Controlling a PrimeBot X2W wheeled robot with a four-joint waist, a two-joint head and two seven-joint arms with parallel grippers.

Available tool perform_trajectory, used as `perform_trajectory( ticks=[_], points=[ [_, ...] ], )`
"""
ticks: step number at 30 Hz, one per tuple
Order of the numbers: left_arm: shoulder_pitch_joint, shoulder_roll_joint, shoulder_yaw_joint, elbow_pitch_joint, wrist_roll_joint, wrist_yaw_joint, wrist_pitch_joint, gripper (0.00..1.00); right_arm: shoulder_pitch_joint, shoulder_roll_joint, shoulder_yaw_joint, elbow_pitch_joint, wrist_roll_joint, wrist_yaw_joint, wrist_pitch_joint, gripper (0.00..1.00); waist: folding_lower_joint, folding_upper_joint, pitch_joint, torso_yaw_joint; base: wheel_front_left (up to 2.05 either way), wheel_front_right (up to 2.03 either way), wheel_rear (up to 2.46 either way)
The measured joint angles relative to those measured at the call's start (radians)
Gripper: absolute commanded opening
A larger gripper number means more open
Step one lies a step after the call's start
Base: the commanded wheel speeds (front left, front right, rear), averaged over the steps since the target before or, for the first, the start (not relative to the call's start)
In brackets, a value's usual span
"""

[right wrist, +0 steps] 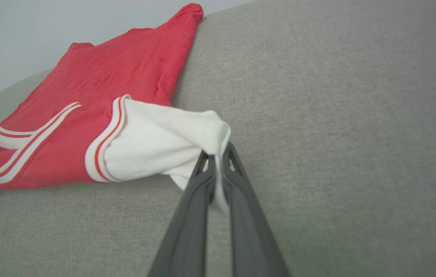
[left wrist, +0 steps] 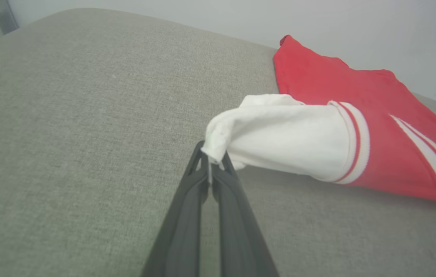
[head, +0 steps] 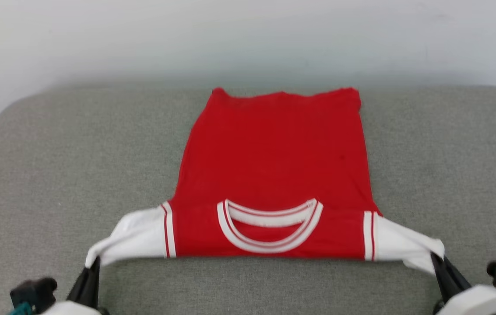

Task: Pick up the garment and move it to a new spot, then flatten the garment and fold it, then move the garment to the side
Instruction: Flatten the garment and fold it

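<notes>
The red garment (head: 274,162) lies spread on the grey cushioned surface (head: 46,175), collar toward me, plain red side up; its lettering is hidden. Both white sleeve ends are lifted off the surface. My left gripper (head: 93,261) is shut on the left sleeve end (left wrist: 279,134), pinching its tip between the dark fingers (left wrist: 187,215). My right gripper (head: 436,258) is shut on the right sleeve end (right wrist: 160,146), cloth caught between its fingers (right wrist: 248,215). The near edge of the garment is stretched between the two grippers.
A pale wall (head: 248,39) stands right behind the surface. The garment's far hem lies close to the surface's back edge. Bare grey fabric stretches left and right of the garment, and the surface's rounded corner (head: 7,113) is at the far left.
</notes>
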Motion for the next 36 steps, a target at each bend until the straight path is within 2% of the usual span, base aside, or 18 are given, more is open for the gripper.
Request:
perform_trajectory(
  ticks=[9,15,17,18,19,20,27,36],
  points=[
    [0.169,-0.033,0.010,0.010,0.027,-0.002,0.000,0.00,0.217,0.059,-0.086,-0.045,0.028,0.000,0.019,0.00,0.0000,0.0000,-0.089,0.014,0.00,0.00,0.00],
    [0.182,-0.058,0.024,-0.012,0.072,-0.011,0.000,0.00,0.247,0.070,-0.084,-0.037,0.038,0.000,-0.027,0.00,0.0002,0.0000,-0.097,0.028,0.00,0.00,0.00],
    [0.177,-0.067,0.023,-0.027,0.096,-0.014,0.000,0.00,0.237,0.070,-0.073,-0.035,0.028,0.000,-0.044,0.25,0.0003,0.0000,-0.097,0.031,0.00,0.00,0.00],
    [0.174,-0.071,0.023,-0.034,0.108,-0.016,0.000,0.00,0.227,0.070,-0.065,-0.036,0.028,0.000,-0.053,0.49,0.0002,-0.0001,-0.097,0.032,0.00,0.00,0.00],
    [0.170,-0.077,0.021,-0.041,0.119,-0.019,0.000,0.00,0.215,0.069,-0.055,-0.038,0.028,0.000,-0.061,0.85,0.0003,0.0000,-0.096,0.034,0.00,0.00,0.00],
    [0.165,-0.083,0.020,-0.050,0.131,-0.022,0.000,0.00,0.201,0.067,-0.052,-0.040,0.027,0.000,-0.070,1.00,0.0003,0.0000,-0.096,0.036,0.00,0.00,0.00],
    [0.137,-0.122,0.015,-0.096,0.187,-0.028,0.000,0.00,0.043,0.019,-0.082,0.008,-0.005,0.000,-0.084,1.00,0.0003,0.0000,-0.080,0.064,0.00,0.00,0.00],
    [0.005,-0.160,-0.020,-0.181,0.249,-0.040,-0.001,0.00,-0.365,-0.098,-0.127,0.253,-0.074,0.000,0.063,1.00,0.0005,0.0000,0.040,0.126,0.00,0.00,0.00]
  ],
)
